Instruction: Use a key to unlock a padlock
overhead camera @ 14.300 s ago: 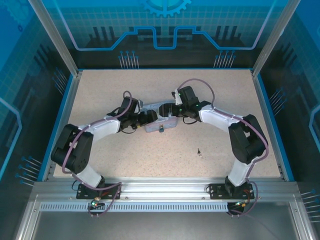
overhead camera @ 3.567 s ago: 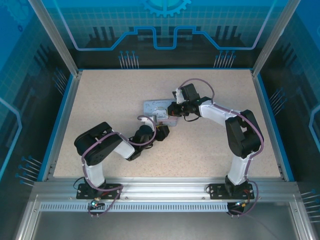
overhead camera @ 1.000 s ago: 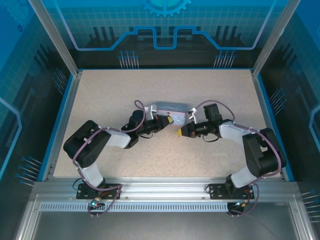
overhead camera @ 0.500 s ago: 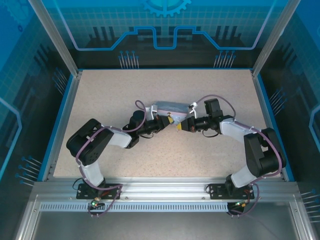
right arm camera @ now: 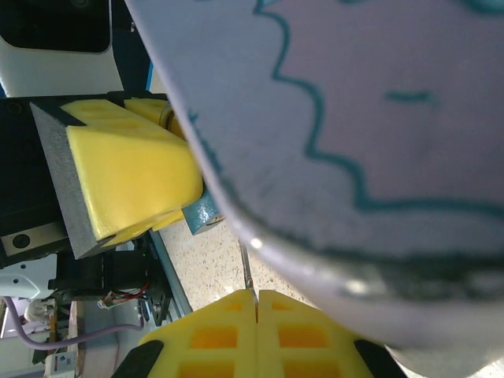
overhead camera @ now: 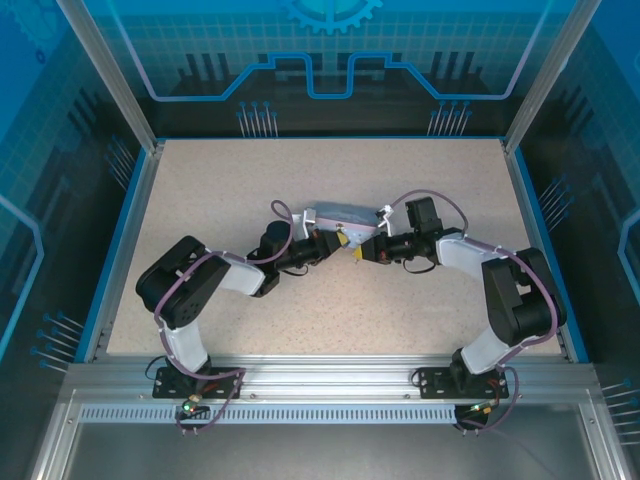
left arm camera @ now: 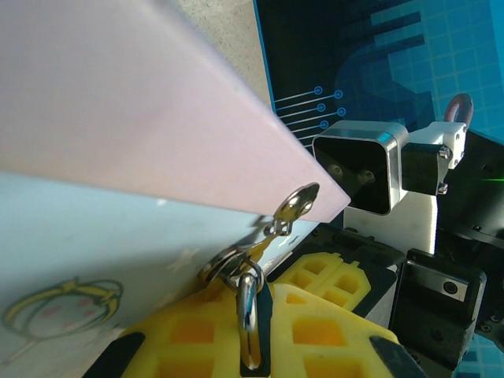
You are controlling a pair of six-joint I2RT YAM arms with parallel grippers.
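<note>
The left claw (left arm camera: 253, 293) pinches the padlock (left arm camera: 248, 315), the right claw (right arm camera: 257, 298) the key (right arm camera: 246, 268). Hold the padlock steady and push the key straight in.

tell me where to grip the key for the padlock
Grip it by its back end, flat sides between the pads, coming from behind so the thin blade pokes out ahead. The right gripper is shut on the key just that way.

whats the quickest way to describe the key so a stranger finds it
In the middle of the table sits a pale tin box, with the right claw at its near edge. The key is the thin grey sliver pinched in that claw's yellow fingers, far slimmer than anything around it.
</note>
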